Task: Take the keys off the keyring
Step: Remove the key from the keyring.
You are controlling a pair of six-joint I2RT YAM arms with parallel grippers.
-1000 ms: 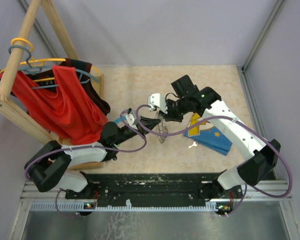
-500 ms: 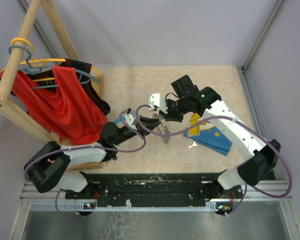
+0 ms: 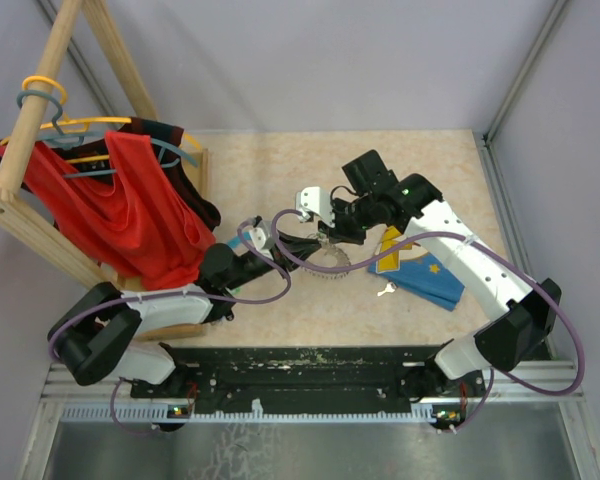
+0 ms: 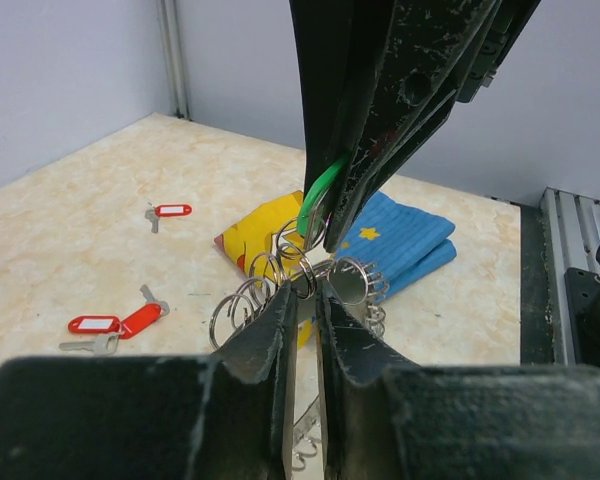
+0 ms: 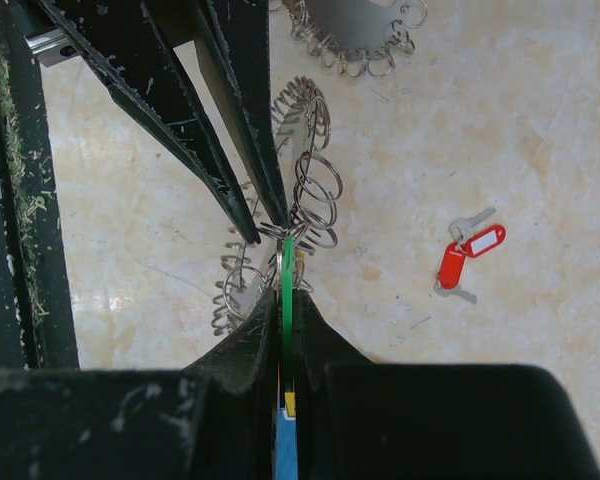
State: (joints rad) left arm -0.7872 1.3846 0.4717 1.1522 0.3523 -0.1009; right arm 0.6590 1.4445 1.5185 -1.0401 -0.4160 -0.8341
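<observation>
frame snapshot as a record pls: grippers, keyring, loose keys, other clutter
right gripper: shut on green tag, reaching down from above
left gripper: jaws nearly together at the keyring's loops; grip unclear
keyring: raised off the table, between both grippers
green tag: lower end meets a keyring loop
red-tagged keys: three, loose on table, apart from keyring
cloth: blue and yellow, starred, folded, behind keyring
clothes rack: far left, red garment hanging

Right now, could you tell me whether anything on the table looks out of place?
Nothing looks damaged. Loose red-tagged keys lie scattered on the table, and a folded blue-and-yellow cloth lies near them, seemingly unrelated.
</observation>
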